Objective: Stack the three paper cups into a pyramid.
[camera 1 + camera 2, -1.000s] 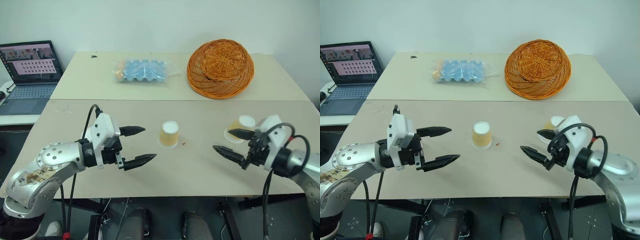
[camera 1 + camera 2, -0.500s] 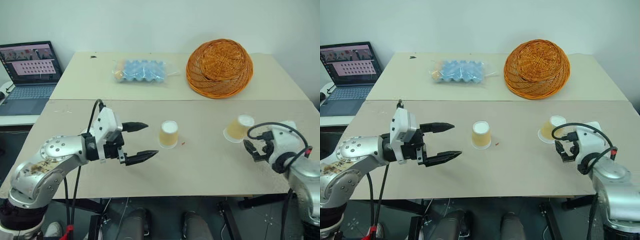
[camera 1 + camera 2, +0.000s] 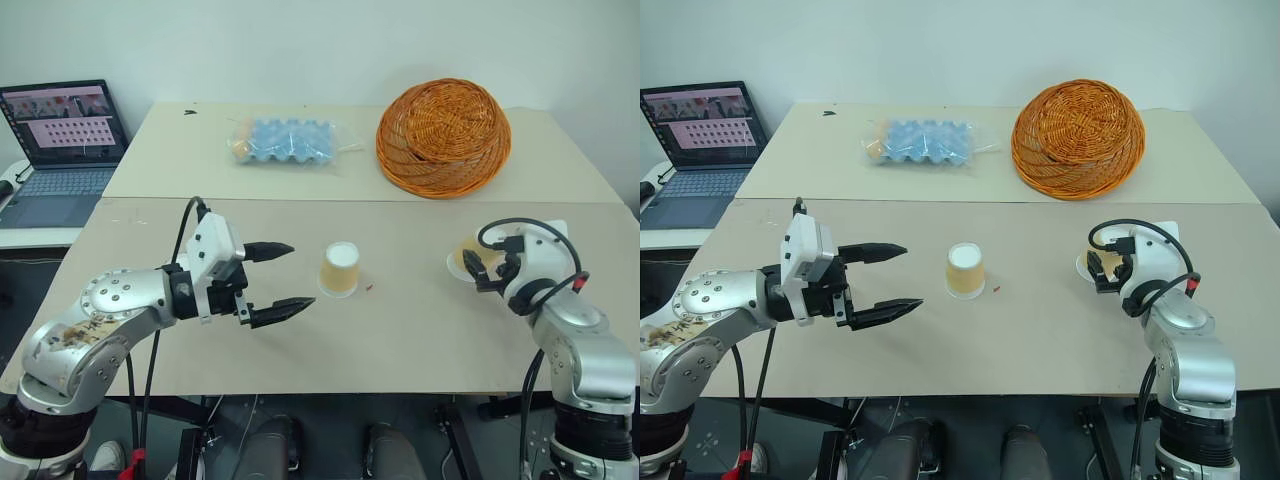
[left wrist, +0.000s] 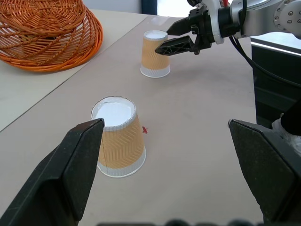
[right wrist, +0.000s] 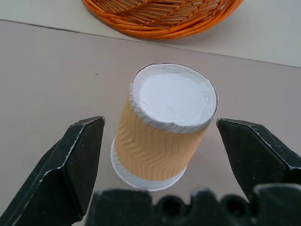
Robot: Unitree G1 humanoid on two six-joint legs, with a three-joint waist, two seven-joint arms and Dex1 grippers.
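My left hand (image 3: 274,281) hangs above the bench (image 3: 400,340), its two black fingers (image 4: 75,165) spread wide apart with nothing between them. It points at the middle paper cup (image 3: 339,269), which stands upside down on its white rim, white base up, a little way short of my fingertips and not touching them. A tiny red speck (image 3: 368,288) lies on the bench just beside that cup, on the side away from my left hand.

My right hand (image 4: 176,36) is level with the second paper cup (image 5: 162,125), which also stands upside down on the bench, well apart from the middle cup. My right fingers (image 5: 70,160) stand apart on either side of this cup, a gap showing on each side, so they bracket it without pressing it. I cannot make out a third cup, and no cup sits on another.

Beyond the second cup, on the farther bench, an orange wicker basket (image 3: 443,136) lies turned over. Level with the basket, straight beyond the middle cup, is a blue egg tray in a clear wrapper (image 3: 285,141). Far from the basket, past the tray and off the bench's edge, an open laptop (image 3: 62,140) shows a lit screen.
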